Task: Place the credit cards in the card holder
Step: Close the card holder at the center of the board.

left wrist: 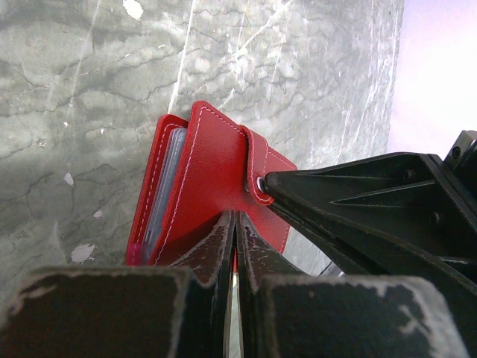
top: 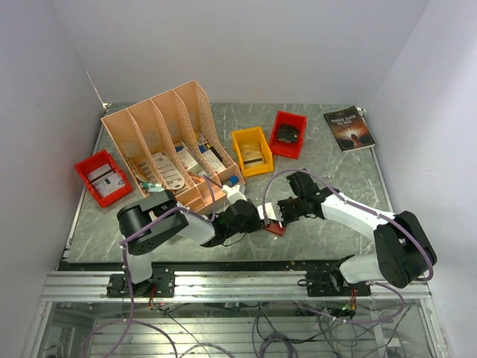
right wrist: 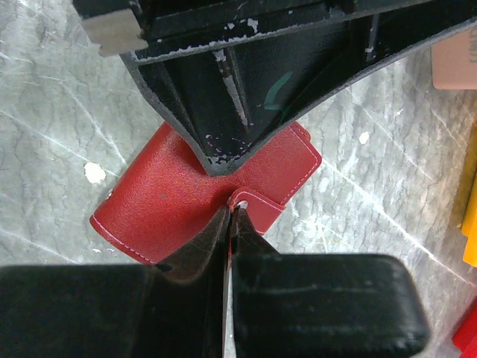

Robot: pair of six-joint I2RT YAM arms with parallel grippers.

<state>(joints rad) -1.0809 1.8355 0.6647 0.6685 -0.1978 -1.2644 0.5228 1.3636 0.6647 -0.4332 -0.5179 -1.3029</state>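
Note:
The red card holder (top: 276, 228) lies folded on the table between the two arms. My left gripper (left wrist: 235, 224) is shut on the edge of its cover (left wrist: 212, 168). Clear pockets (left wrist: 159, 198) show at the holder's open left side. My right gripper (right wrist: 229, 215) is shut on the snap strap (right wrist: 261, 205) of the card holder (right wrist: 160, 205), and its fingers (left wrist: 350, 194) reach in from the right in the left wrist view. Small flat cards (top: 253, 156), too small to tell as the credit cards, lie in a yellow bin (top: 241, 138).
A peach file organizer (top: 160, 127) with leaflets stands at the back left. A red bin (top: 87, 164) sits left of it, another red bin (top: 288, 119) right of the yellow one. A dark book (top: 349, 128) lies at the back right.

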